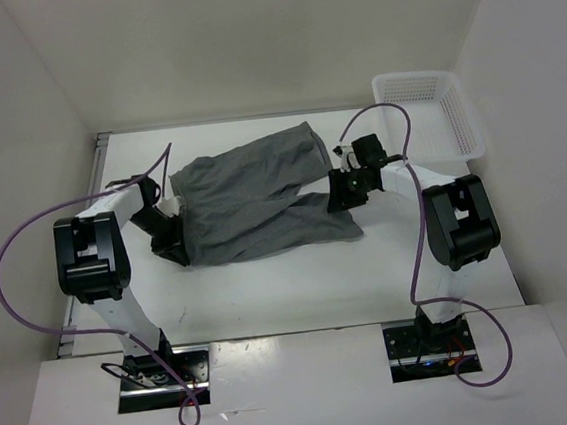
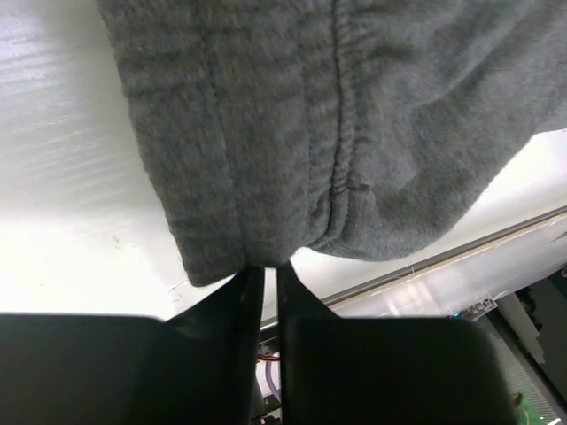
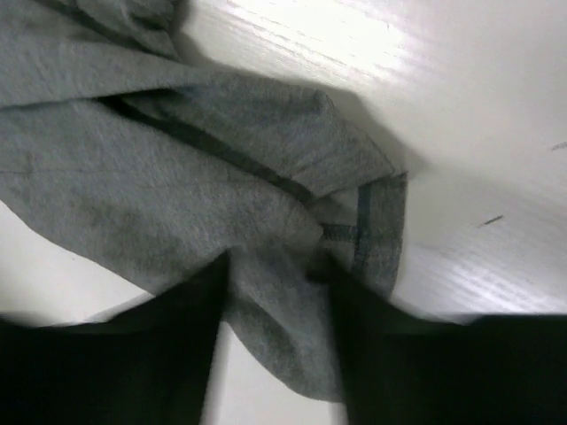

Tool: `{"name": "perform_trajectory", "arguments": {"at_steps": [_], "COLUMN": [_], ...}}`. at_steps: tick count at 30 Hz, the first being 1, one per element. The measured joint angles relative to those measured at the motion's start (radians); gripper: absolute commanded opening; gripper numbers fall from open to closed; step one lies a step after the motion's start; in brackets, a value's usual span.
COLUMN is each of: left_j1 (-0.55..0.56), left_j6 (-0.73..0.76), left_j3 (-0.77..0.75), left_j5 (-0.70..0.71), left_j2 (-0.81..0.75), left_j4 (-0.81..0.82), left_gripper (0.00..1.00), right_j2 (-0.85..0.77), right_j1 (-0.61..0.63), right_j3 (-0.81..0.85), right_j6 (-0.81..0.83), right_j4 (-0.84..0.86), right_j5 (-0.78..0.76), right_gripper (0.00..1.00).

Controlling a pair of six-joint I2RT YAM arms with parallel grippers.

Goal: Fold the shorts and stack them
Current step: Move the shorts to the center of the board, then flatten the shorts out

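Observation:
The grey shorts [image 1: 253, 205] lie spread on the white table [image 1: 271, 294], waistband to the left and both legs pointing right. My left gripper [image 1: 173, 245] is at the near left corner of the waistband. In the left wrist view it [image 2: 263, 270] is pinched shut on the waistband's edge [image 2: 310, 115]. My right gripper [image 1: 342, 195] is at the hem of the near leg. In the blurred right wrist view its jaws [image 3: 276, 274] stand apart with bunched leg fabric [image 3: 177, 177] lying between them.
A white mesh basket [image 1: 424, 108] stands at the back right corner of the table. White walls enclose the table at the left, back and right. Purple cables loop from both arms.

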State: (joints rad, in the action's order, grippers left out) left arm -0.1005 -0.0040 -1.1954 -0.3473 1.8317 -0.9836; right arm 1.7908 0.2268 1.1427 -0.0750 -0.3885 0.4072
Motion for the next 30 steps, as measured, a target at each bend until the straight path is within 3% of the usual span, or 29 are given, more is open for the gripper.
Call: {"name": "perform_trajectory", "arguments": {"at_steps": [3, 7, 9, 10, 16, 21, 24, 30], "left_j1": [0.0, 0.0, 0.0, 0.0, 0.0, -0.002, -0.008, -0.029], "left_j6": [-0.001, 0.0, 0.0, 0.0, 0.0, 0.0, 0.0, 0.0], "left_j3": [-0.008, -0.009, -0.009, -0.009, -0.009, -0.056, -0.188, -0.744], "left_j5": [-0.006, -0.006, -0.006, -0.006, -0.006, 0.0, 0.01, 0.085], "left_j2": [0.0, 0.0, 0.0, 0.0, 0.002, 0.028, 0.076, 0.193], "left_j4": [-0.001, 0.002, 0.003, 0.004, 0.011, 0.005, -0.004, -0.012], "left_gripper": [0.02, 0.0, 0.0, 0.0, 0.0, 0.0, 0.0, 0.0], "right_j2": [-0.001, -0.002, -0.002, -0.002, -0.002, -0.001, 0.018, 0.218], "right_j1": [0.0, 0.0, 0.0, 0.0, 0.018, 0.023, 0.023, 0.011], "right_j3": [-0.013, -0.019, -0.023, -0.023, -0.021, 0.027, 0.145, 0.772], "right_j6": [0.002, 0.008, 0.016, 0.02, 0.075, 0.095, 0.089, 0.08], "right_j4": [-0.012, -0.016, -0.016, -0.016, -0.015, -0.026, -0.033, -0.032], "right_j5": [-0.031, -0.097, -0.099, -0.093, -0.058, 0.014, 0.04, 0.031], "right_gripper": [0.63, 0.58, 0.49, 0.36, 0.01, 0.0, 0.0, 0.0]}}
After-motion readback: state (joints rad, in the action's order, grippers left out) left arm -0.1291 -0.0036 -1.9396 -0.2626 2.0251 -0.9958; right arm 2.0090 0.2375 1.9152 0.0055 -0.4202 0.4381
